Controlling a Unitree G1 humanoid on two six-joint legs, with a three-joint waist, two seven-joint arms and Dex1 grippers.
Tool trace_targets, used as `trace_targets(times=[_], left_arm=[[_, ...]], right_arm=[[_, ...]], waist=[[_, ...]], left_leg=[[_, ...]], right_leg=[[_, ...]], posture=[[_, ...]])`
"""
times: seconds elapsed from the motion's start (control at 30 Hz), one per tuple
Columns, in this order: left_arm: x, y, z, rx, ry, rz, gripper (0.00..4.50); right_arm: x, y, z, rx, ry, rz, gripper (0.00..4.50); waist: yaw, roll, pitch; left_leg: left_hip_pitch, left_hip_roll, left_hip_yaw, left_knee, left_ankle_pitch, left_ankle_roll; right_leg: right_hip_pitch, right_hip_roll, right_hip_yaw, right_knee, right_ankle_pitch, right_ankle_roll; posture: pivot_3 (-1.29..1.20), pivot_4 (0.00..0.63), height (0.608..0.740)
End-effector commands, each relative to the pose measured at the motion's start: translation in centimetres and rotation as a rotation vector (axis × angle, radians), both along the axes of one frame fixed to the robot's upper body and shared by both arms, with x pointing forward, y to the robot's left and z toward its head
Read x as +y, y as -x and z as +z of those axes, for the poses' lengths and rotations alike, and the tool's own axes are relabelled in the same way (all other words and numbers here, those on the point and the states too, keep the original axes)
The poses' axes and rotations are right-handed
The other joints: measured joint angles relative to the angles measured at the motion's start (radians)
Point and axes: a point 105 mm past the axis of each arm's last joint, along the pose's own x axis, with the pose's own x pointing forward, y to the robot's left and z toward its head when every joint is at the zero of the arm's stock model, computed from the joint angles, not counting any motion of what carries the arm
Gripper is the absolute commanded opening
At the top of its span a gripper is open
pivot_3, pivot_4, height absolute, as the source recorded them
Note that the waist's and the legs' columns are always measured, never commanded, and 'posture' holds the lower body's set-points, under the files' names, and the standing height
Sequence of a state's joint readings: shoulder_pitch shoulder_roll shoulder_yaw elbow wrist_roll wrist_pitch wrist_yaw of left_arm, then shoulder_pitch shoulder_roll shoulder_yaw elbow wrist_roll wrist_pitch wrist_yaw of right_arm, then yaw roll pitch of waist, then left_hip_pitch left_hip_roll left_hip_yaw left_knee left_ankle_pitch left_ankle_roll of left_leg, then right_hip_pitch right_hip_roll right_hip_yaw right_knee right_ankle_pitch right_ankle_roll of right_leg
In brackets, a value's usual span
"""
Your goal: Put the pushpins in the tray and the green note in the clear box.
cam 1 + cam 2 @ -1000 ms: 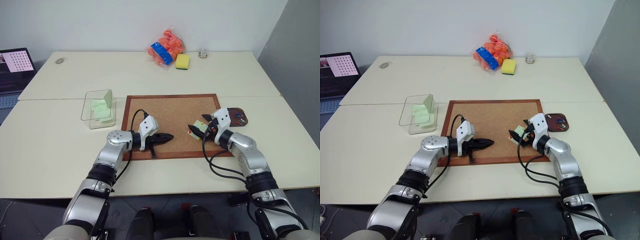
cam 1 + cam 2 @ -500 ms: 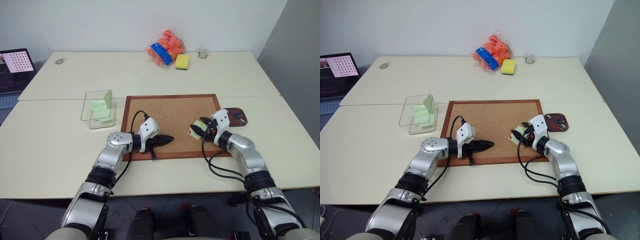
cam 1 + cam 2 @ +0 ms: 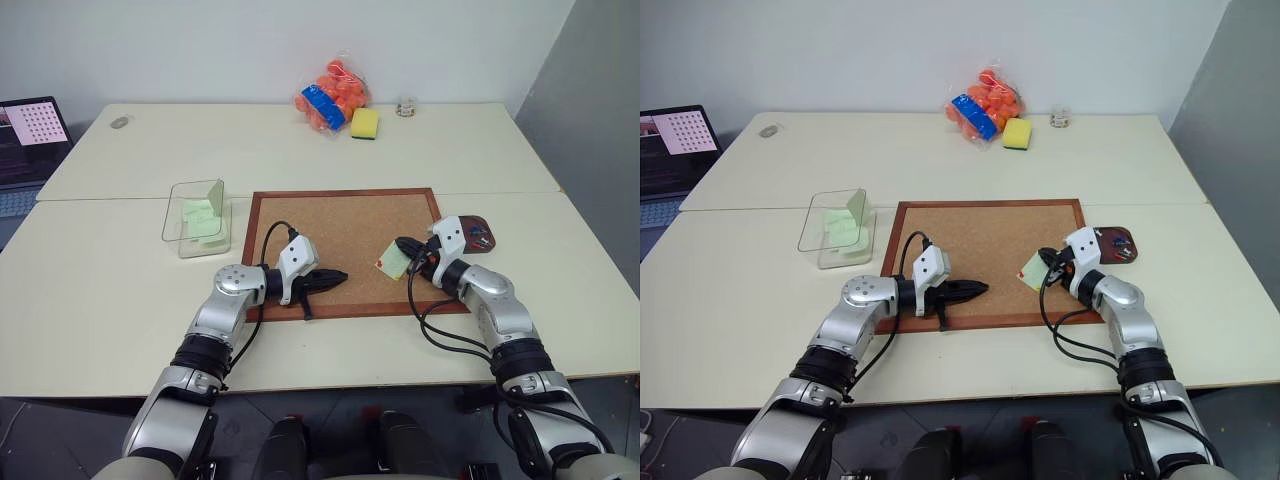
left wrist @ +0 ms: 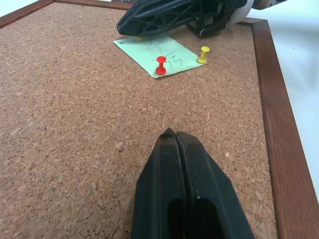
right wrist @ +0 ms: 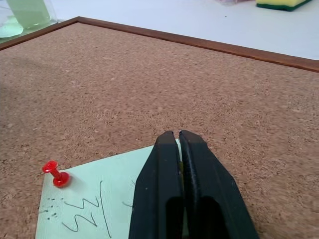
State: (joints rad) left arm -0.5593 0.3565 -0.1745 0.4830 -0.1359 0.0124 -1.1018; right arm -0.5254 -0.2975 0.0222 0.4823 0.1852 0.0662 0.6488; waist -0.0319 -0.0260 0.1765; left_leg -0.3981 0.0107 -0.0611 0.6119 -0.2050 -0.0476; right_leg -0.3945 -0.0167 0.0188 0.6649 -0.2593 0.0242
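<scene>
Right gripper [image 3: 404, 246] now shut over corkboard [image 3: 340, 225], cream table [image 3: 120, 270].

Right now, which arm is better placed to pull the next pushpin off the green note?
Right, probably. Its end effector is shut at the green note's edge, beside the yellow pushpin and red pushpin. The left end effector sits shut, further left on the corkboard.

Two cream counter tops [image 3: 120, 270] stand pushed together, with a seam between them. Behind the counter is a plain white wall [image 3: 200, 45]. A grey wall [image 3: 590, 110] stands to its right, and dark floor [image 3: 60, 420] lies below its near edge
</scene>
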Motion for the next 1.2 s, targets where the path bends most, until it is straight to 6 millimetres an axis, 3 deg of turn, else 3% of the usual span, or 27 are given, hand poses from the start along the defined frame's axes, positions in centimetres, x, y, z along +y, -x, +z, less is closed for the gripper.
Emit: trace_targets(times=[0.03, 0.3, 0.7, 0.8, 1.03, 1.2], left_arm=[[-0.2, 0.2, -0.3, 0.007, -0.002, -0.003, 0.0], [-0.3, 0.2, -0.4, 0.01, 0.002, -0.004, 0.0], [-0.8, 0.1, -0.4, 0.013, 0.011, -0.01, 0.0], [-0.8, 0.1, -0.4, 0.014, 0.01, -0.012, 0.0], [-0.8, 0.2, -0.5, 0.016, 0.005, -0.021, 0.0], [-0.7, 0.2, -0.6, 0.014, 0.001, -0.024, 0.0]], right_arm=[[-0.3, -0.4, 1.3, -0.05, -0.006, -0.011, 0.03], [-0.5, 0.1, 4.8, -0.13, -0.123, -0.009, 0.03], [-2.3, -0.1, 5.8, -0.127, -0.163, -0.1, 0.03], [-4.0, -0.7, 5.9, -0.134, -0.167, -0.198, 0.03], [-10.9, -2.6, 5.3, -0.122, -0.108, -0.568, 0.03], [-12.4, -2.9, 4.6, -0.101, -0.06, -0.633, 0.03]], waist=[[0.0, 0.0, 0.0], [0.001, 0.001, 0.001], [0.001, 0.001, 0.001], [0.001, 0.001, 0.001], [0.001, 0.001, 0.001], [0.0, 0.002, 0.0]], left_leg=[[0.0, 0.0, 0.0, 0.0, 0.0, 0.0], [-0.001, 0.0, 0.0, 0.0, 0.0, 0.0], [-0.001, 0.0, 0.0, 0.0, 0.0, 0.0], [-0.001, -0.001, 0.0, 0.0, 0.0, 0.0], [-0.001, -0.001, 0.0, 0.0, 0.0, 0.0], [0.0, -0.001, 0.001, 0.0, 0.0, 0.0]], right_leg=[[0.0, 0.0, 0.0, 0.0, 0.0, 0.0], [0.0, 0.0, 0.0, 0.0, 0.0, 0.0], [0.0, 0.0, 0.0, 0.0, 0.0, 0.0], [0.0, -0.001, 0.0, 0.0, 0.0, 0.0], [0.0, -0.001, 0.0, 0.0, 0.0, 0.0], [0.0, -0.001, 0.0, 0.0, 0.0, 0.0]], posture=[[0.0, 0.15, 0.74], [0.0, 0.15, 0.74], [0.0, 0.15, 0.74], [0.0, 0.15, 0.74], [0.0, 0.15, 0.74], [0.0, 0.15, 0.74]])
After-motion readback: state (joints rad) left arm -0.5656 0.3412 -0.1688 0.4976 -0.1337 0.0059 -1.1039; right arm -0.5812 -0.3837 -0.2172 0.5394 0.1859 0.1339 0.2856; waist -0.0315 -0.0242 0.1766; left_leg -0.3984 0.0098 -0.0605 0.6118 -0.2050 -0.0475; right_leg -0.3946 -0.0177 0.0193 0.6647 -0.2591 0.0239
